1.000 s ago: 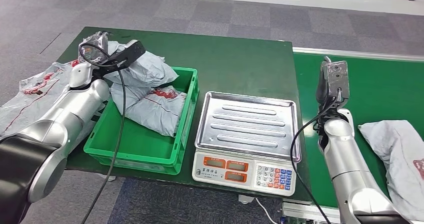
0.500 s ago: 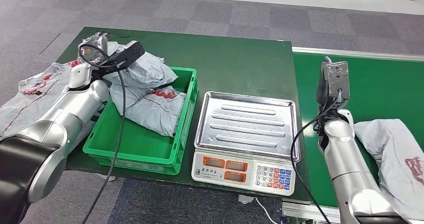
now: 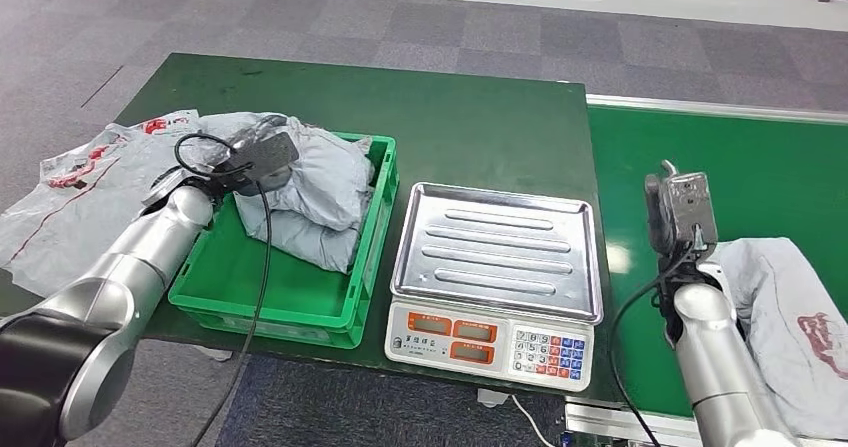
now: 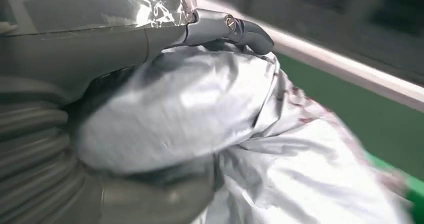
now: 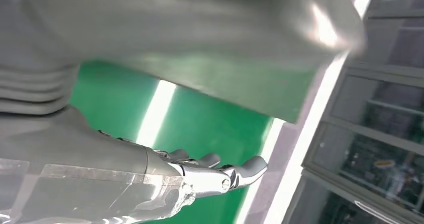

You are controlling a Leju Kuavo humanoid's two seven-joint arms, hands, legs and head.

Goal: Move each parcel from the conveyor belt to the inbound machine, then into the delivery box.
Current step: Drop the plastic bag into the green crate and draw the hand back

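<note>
Now our left hand (image 3: 262, 157) grips a grey parcel (image 3: 325, 172) low over the green box (image 3: 372, 257). On the conveyor belt (image 3: 770, 177), the next parcel (image 3: 790, 307) lies just beside our right hand (image 5: 210, 176), fingers (image 5: 245, 169) spread, holding nothing.

Little legible writing: scale panel and red parcel print only.

The weighing scale (image 3: 495, 277) at about 6 o'clock in the head view carries three orange display windows, a row of small characters beneath them too fine to read, and a keypad of white keys with legible digits, and blue and red keys whose markings cannot be made out. Red print shows on the grey parcel (image 3: 800, 317) at 4 o'clock on the conveyor belt (image 3: 770, 182), and on the clear plastic bags (image 3: 70, 187) at 9 o'clock on the table (image 3: 450, 117), but none of it resolves into letters or numbers. The wrist views are too blurred for any text.
</note>
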